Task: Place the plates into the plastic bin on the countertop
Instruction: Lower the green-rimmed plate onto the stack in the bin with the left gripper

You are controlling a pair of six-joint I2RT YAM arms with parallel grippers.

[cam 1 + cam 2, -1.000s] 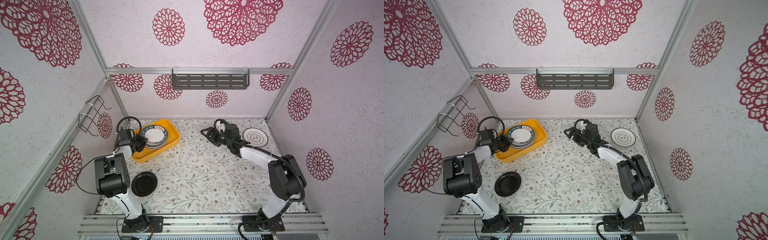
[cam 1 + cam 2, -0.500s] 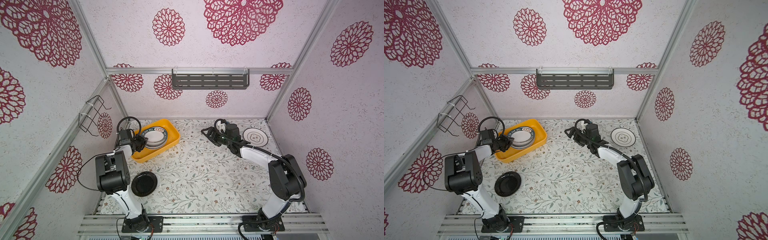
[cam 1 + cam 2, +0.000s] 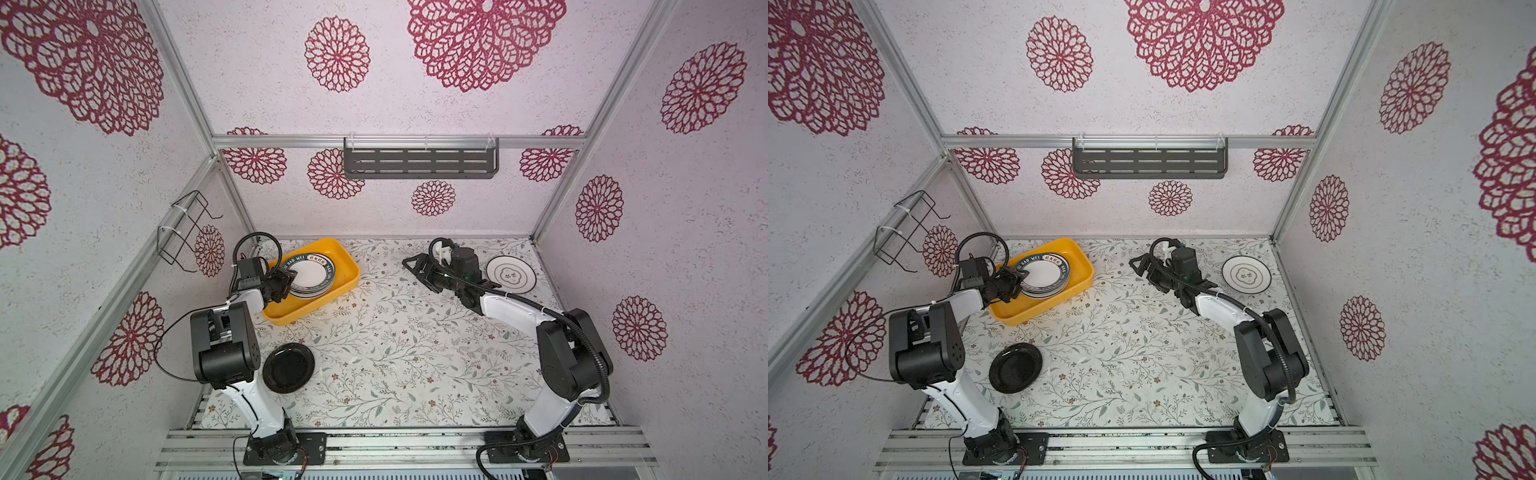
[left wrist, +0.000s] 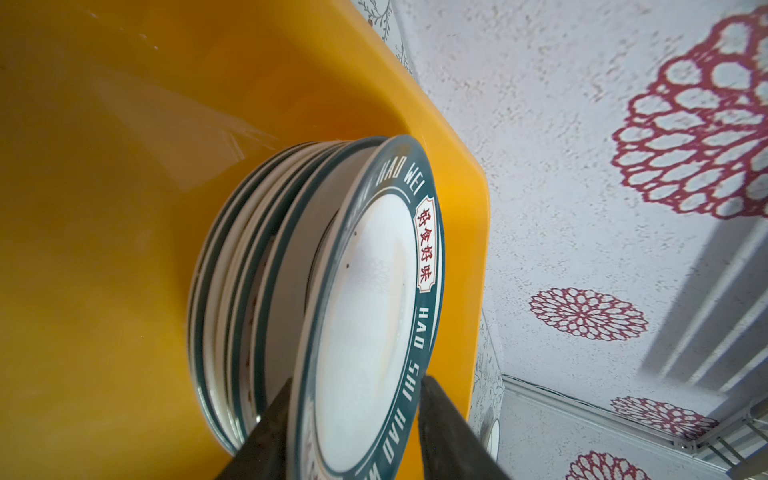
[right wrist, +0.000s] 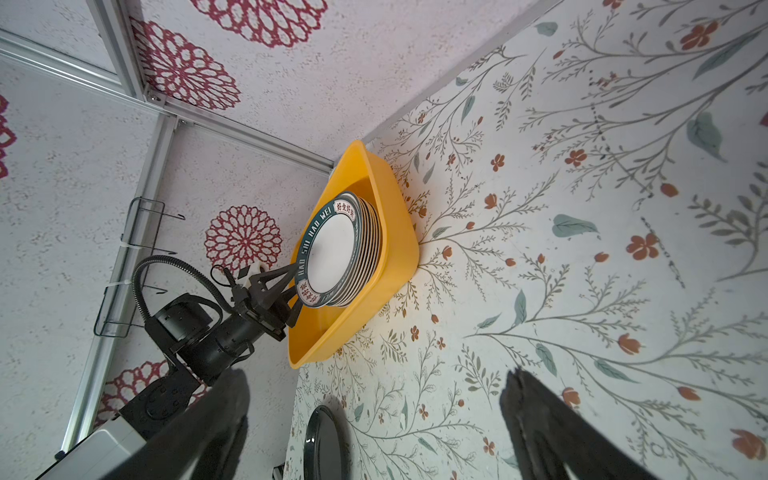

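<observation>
- We are seeing the yellow bin sitting at the back left of the bench, holding a stack of teal-rimmed plates
- The left fingers are reaching into the bin, standing partly spread either side of the top plate at its rim
- The right fingers are hovering wide apart over the bench, holding nothing
- A black plate and a flower-outline plate are lying on the bench outside the bin, well apart

Bin is showing yellow-orange; top plate white, teal lettered rim; small plate glossy black; countertop grey-green vines.
</observation>
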